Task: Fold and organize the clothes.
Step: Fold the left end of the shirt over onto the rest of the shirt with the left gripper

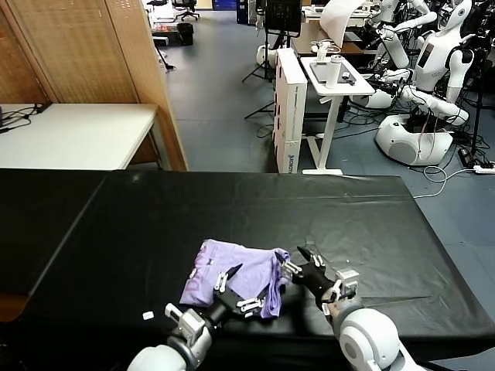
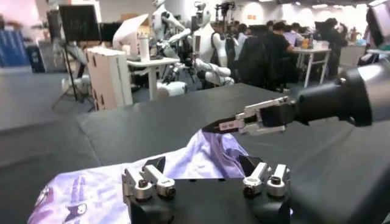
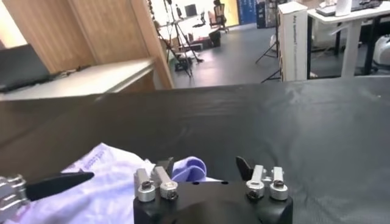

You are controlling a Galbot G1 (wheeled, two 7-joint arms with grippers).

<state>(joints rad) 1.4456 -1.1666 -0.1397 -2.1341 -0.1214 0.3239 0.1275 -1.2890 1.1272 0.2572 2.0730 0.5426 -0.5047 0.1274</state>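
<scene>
Head view: lavender T-shirt [image 1: 232, 274] bunched on black table [image 1: 139, 224]. Soft, limp; best pinched along hem. Left gripper [image 1: 236, 287] and right gripper [image 1: 303, 267] spread open, holding nothing.

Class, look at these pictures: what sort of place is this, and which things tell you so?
Probably a robotics lab: white robots stand in the background, people sit at desks, and a T-shirt lies on a black table.

The room is bright, with light coming from lamps up high at the far end. The black table [image 1: 155, 224] shows soft shiny patches but almost no dark shadows. In the wrist views the far people and desks look a bit fuzzy.
</scene>
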